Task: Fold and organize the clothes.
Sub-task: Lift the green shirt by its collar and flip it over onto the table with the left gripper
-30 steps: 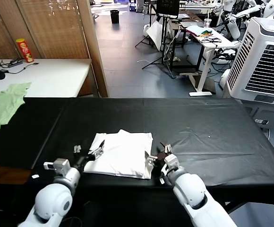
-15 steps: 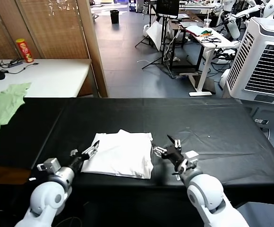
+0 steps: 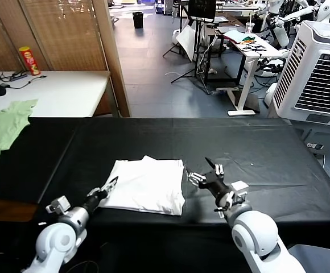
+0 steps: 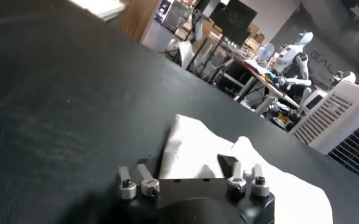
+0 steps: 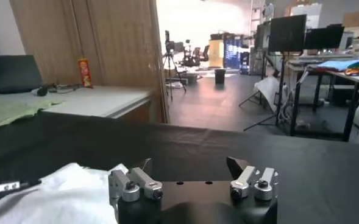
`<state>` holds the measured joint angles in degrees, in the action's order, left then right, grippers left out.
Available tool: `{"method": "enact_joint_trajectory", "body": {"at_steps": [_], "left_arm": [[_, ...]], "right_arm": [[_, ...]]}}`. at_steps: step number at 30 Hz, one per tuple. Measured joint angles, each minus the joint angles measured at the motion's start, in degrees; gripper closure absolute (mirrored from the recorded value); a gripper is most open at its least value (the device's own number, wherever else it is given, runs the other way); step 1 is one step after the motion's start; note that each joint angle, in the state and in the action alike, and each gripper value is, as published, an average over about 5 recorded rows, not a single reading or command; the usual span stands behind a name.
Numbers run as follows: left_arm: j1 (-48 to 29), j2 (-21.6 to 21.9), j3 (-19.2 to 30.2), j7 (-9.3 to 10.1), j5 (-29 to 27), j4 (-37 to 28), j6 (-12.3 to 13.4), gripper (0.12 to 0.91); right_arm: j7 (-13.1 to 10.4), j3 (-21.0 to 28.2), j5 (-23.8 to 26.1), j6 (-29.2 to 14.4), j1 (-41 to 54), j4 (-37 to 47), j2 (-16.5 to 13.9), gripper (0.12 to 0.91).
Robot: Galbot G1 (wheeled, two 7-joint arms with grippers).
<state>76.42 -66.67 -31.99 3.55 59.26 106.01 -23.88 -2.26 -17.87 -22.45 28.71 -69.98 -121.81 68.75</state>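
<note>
The white T-shirt [image 3: 148,185] lies folded into a rough square on the black table [image 3: 256,148], near its front edge. No lettering shows. My left gripper [image 3: 104,187] is open and empty at the shirt's near-left corner, low over the cloth edge. In the left wrist view the gripper [image 4: 191,167] faces the shirt [image 4: 252,167] with nothing between its fingers. My right gripper [image 3: 203,172] is open and empty just right of the shirt, lifted off the table. In the right wrist view the gripper [image 5: 191,165] points over bare table, with the shirt [image 5: 57,189] off to one side.
A pale green garment [image 3: 0,128] lies at the far left, over the table edge. A white side table [image 3: 57,91] with a red can [image 3: 29,60] stands behind it. A large white air cooler [image 3: 318,74] stands at the back right.
Only the right gripper has drawn away from the shirt. The left one came down at the shirt's near-left corner; the right one moved right and rose. The shirt stays flat.
</note>
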Motion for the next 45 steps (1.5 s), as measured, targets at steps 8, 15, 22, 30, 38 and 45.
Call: {"method": "enact_joint_trajectory", "body": {"at_steps": [8,15,22,30,38,45], "left_arm": [[-0.12,0.27,-0.29,1.65,-2.91,0.58,-0.20,0.881],[0.51,3.09,-2.43,3.96,-10.99,3.47,-2.44,0.885],[2.49,9.33,-6.83,3.68,-15.17,6.61,-2.79,0.885],[5.05,18.83,-15.29,2.41,-22.44,10.34,-2.16,0.885],[5.56,19.99,-15.83,4.01,-32.16,16.59,-2.10,0.885],[4.90,13.62,-4.02,6.18,-36.37,17.67,-0.65,0.885]], "right_arm": [[-0.06,-1.22,0.72,-0.03,-0.68,-0.62,0.13,0.227],[-0.30,-2.64,4.39,0.36,-1.44,0.04,0.66,0.227],[-0.39,-3.06,7.40,0.55,-1.35,0.77,1.28,0.227],[-0.40,-2.89,8.52,0.48,-1.32,0.78,1.83,0.227],[-0.36,-2.97,8.92,0.46,-1.88,0.95,2.45,0.227],[-0.21,-3.86,8.36,0.64,-2.69,0.52,2.03,0.227]]}}
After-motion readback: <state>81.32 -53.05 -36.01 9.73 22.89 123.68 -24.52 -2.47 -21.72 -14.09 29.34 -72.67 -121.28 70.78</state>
